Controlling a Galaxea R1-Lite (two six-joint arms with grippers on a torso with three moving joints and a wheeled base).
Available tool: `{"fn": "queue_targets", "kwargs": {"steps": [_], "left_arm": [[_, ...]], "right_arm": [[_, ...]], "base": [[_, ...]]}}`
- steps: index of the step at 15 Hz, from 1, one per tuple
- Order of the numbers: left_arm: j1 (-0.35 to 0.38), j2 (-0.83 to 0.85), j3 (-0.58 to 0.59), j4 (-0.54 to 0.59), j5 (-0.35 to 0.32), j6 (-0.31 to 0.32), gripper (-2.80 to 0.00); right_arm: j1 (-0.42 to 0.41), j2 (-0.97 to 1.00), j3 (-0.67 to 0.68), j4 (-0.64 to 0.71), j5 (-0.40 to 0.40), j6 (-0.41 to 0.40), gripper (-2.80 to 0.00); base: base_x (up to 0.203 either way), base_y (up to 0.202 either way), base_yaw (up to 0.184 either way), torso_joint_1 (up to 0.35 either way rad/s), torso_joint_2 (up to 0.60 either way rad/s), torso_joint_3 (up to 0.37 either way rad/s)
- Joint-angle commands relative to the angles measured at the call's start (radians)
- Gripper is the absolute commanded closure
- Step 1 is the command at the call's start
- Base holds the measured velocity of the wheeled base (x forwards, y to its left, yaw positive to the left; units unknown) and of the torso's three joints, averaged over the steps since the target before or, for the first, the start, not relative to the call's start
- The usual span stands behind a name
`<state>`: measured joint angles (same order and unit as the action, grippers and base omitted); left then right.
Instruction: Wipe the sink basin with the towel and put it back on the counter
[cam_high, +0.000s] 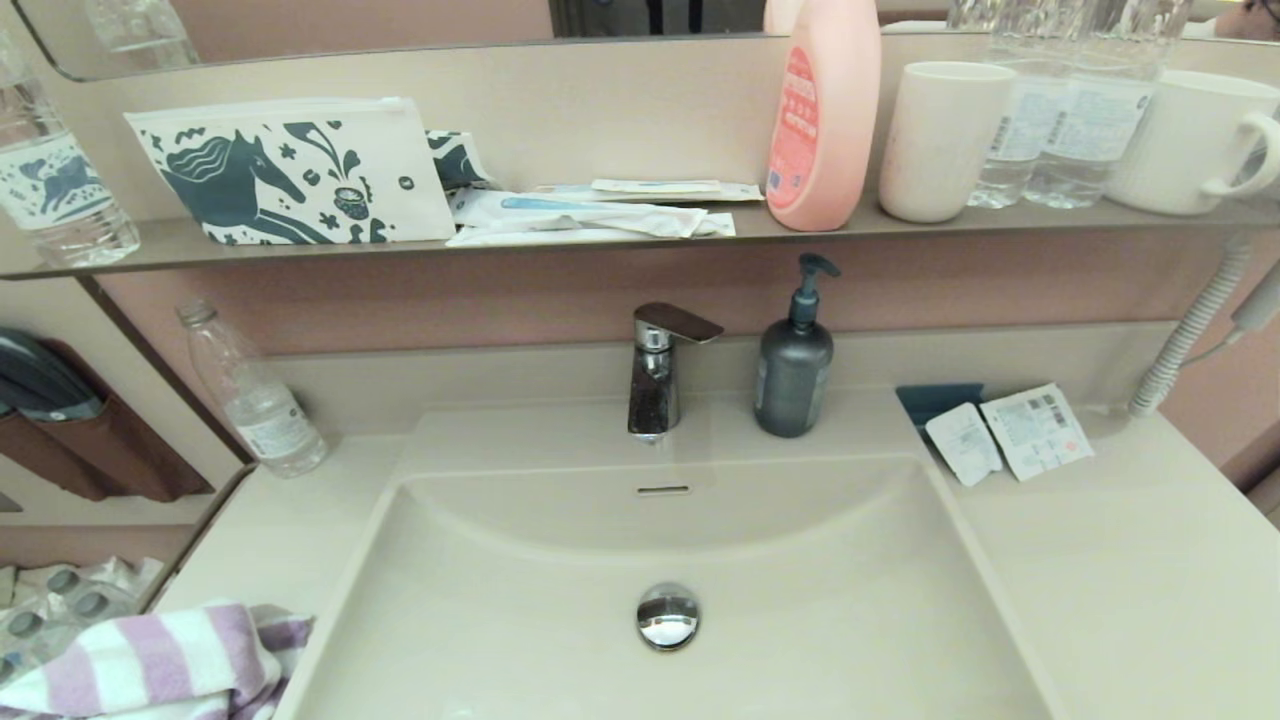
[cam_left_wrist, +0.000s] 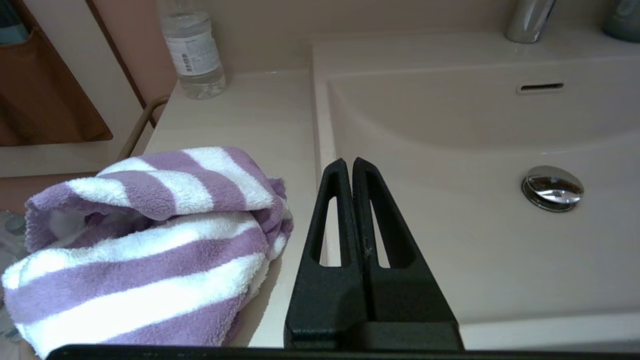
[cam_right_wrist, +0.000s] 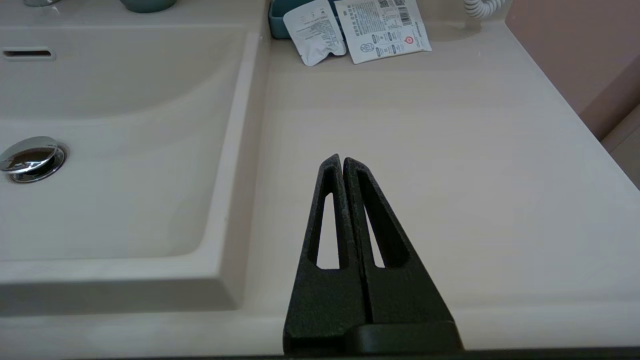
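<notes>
Towel (cam_left_wrist: 145, 240): purple-and-white striped terry, bunched in a loose heap on the bench (cam_high: 1120, 560) at the left side of the sink basin (cam_high: 560, 620), close to the bench's front left corner and just beside the basin's left rim; in the head view only its upper part shows at the lower left. Not held by anything. Sink basin: holds no cloth; chrome drain plug (cam_high: 667, 615) near the middle, overflow slot (cam_high: 663, 490) in the back wall under the faucet (cam_high: 655, 370). Left gripper (cam_left_wrist: 348, 162): jaws pressed fully together, gripping nothing, hovering over the basin's left rim with the towel just beside it, not touching the cloth. Right gripper (cam_right_wrist: 340, 160): jaws likewise closed tight on nothing, above the bare bench to the right of the basin, pointing toward the back. Neither arm shows in the head view. Around: dark pump bottle (cam_high: 795, 365) right of the faucet; two white sachets (cam_high: 1010, 435) leaning on a small blue tray (cam_high: 935, 398) at the back right of the bench; clear water bottle (cam_high: 255, 400) at the back left corner. Wall shelf (cam_high: 120, 255) above carries a horse-printed pouch (cam_high: 295, 172), a pink bottle (cam_high: 825, 115), a white cup (cam_high: 940, 140) and a white mug (cam_high: 1195, 140).
</notes>
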<state>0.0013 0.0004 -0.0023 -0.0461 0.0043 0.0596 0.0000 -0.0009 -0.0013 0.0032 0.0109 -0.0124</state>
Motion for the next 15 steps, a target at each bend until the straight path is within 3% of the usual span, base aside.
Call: {"fn": "queue_targets", "kwargs": {"steps": [1,5,10,15], "left_arm": [[0.0,0.0,0.002,0.024,-0.009,0.002,0.0],[0.0,0.0,0.002,0.025,-0.019,0.001,0.0],[0.0,0.0,0.002,0.015,-0.01,-0.057,0.0],[0.0,0.0,0.002,0.015,-0.01,-0.057,0.0]], "right_arm": [[0.0,0.001,0.0,0.0,0.0,0.0,0.0],[0.0,0.001,0.0,0.0,0.001,-0.001,0.0],[0.0,0.001,0.0,0.0,0.0,0.002,0.0],[0.0,0.001,0.0,0.0,0.0,0.002,0.0]], "base": [[0.0,0.0,0.0,0.0,0.0,0.0],[0.0,0.0,0.0,0.0,0.0,0.0],[0.0,0.0,0.0,0.0,0.0,0.0],[0.0,0.0,0.0,0.0,0.0,0.0]]}}
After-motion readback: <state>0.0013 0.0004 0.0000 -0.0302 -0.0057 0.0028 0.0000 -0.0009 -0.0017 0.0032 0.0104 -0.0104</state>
